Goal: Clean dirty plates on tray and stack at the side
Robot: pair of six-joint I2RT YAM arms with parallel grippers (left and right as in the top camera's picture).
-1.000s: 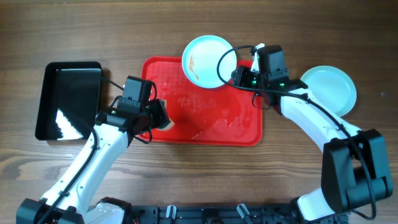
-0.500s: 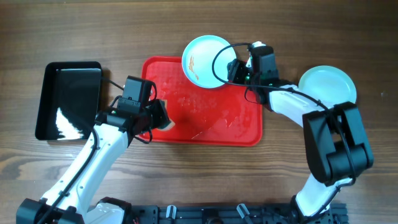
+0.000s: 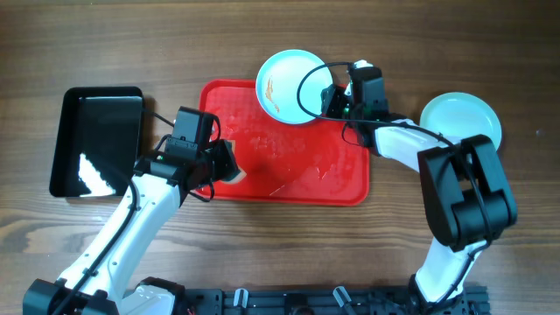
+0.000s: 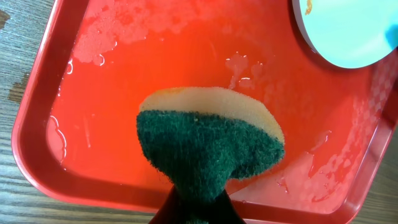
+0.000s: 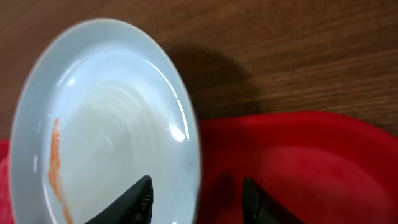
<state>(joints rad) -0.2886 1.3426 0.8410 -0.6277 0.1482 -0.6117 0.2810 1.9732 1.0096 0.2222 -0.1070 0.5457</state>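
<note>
Two plates show. A smeared plate (image 3: 289,86) overlaps the far edge of the red tray (image 3: 297,179), partly on the wooden table (image 3: 175,44). A clean plate (image 3: 464,122) sits on the table, to the tray's right. Right gripper (image 5: 198,200) straddles the smeared plate's rim, jaws apart. Left gripper (image 3: 220,163) clenches a green-and-yellow sponge (image 4: 208,140) over the tray's wet left side.

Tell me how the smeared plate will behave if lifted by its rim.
The plate looks glossy, so a rim pinch may slip. It seems rigid and shouldn't flex. Resting across the rim of the tray, it could tilt when nudged.
</note>
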